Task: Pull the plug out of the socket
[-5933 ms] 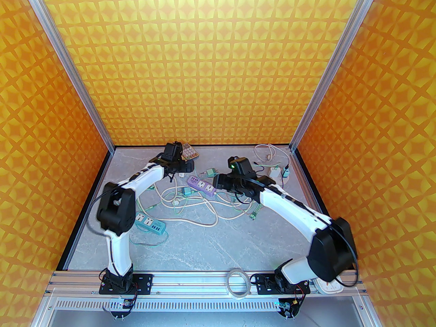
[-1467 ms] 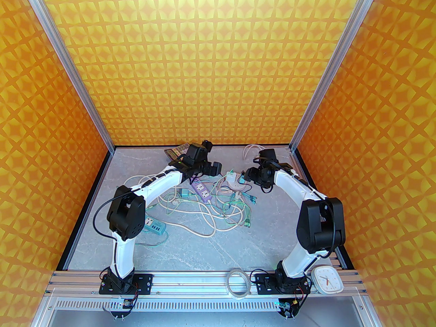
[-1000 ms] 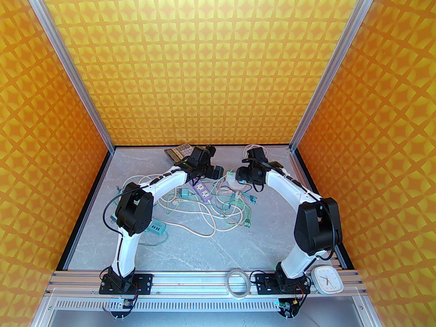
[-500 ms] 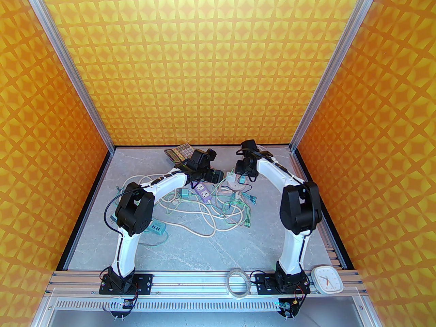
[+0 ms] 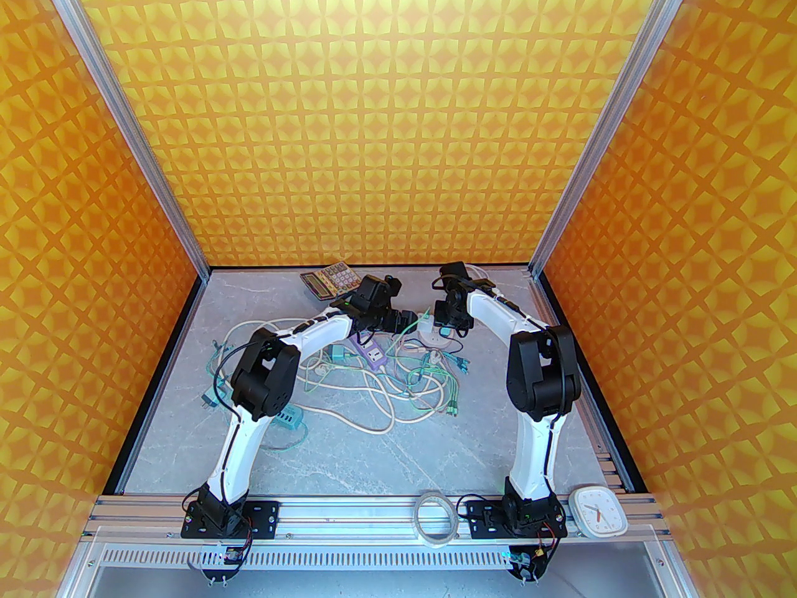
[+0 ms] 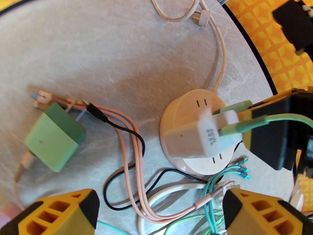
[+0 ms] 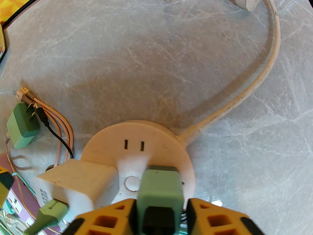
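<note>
Overhead, the round socket (image 5: 429, 336) sat near the frame's centre, between left gripper (image 5: 411, 318) and right gripper (image 5: 447, 324). Left wrist: that claw gaped wide above it, empty. Right wrist: the other clamped the green plug (image 7: 159, 185), lower centre, apparently seated in the socket. It looked like stiff, slick plastic, probably best gripped on its flat sides; the light socket would likely lift too.

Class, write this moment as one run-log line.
right gripper: shut on green plug, seated in round socket | left gripper: open, near socket

Left arm (image 5: 240, 452) and right arm (image 5: 535, 458): white links, black joints; thin black cables (image 5: 216, 384) loop alongside; tool fingers (image 6: 61, 212) yellow, hollow-celled, black-padded.
</note>
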Available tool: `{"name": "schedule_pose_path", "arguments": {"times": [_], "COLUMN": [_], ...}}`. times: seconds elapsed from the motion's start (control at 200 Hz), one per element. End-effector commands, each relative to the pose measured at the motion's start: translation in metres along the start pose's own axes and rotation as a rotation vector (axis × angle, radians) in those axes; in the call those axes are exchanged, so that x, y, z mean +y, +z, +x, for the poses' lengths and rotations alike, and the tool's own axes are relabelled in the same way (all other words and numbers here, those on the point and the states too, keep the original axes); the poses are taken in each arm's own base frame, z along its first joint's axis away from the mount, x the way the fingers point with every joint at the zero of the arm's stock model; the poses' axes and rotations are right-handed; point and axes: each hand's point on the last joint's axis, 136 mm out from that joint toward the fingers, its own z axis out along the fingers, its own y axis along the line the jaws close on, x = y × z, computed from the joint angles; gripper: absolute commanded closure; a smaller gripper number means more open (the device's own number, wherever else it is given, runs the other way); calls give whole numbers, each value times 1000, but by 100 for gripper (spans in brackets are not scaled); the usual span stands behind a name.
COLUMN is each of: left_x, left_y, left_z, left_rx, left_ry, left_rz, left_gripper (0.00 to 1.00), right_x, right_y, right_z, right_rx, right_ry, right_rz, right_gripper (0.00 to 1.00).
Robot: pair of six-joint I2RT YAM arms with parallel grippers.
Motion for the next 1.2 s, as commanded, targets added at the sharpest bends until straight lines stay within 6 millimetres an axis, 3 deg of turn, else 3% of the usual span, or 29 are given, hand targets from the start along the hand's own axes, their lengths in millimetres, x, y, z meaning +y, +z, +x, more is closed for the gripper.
{"name": "schedule_pose_path", "arguments": {"times": [0.0, 0.25, 0.38, 0.53, 0.78, 1.04, 1.195], "left_x": [-9, 4, 15, 3, 23, 41, 59], "left_y": [-3, -4, -30, -54, -23, -26, -24], "left_z": [-24, -26, -37, -39, -20, -34, -51], "left_rx": [-58, -60, -123, -184, -93, -96, -92], "left_ry": [-68, -143, -179, -57, -12, 5, 5], "left_rz": [57, 63, 55, 58, 2, -51, -69], "left_gripper": [12, 11, 10, 11, 12, 13, 17], "right_x": [-4, -5, -6, -2, 24, 65, 68], "right_y": [5, 14, 15, 10, 2, 5, 10], "right_z": [-1, 0, 0, -2, -4, -2, -2], "right_rx": [3, 15, 17, 9, -10, 13, 27], "right_ry": [-10, -22, -23, -24, -88, -196, -209], "right_rz": [16, 29, 31, 10, -133, -235, -205], "right_gripper": [65, 66, 69, 71, 71, 71, 70]}}
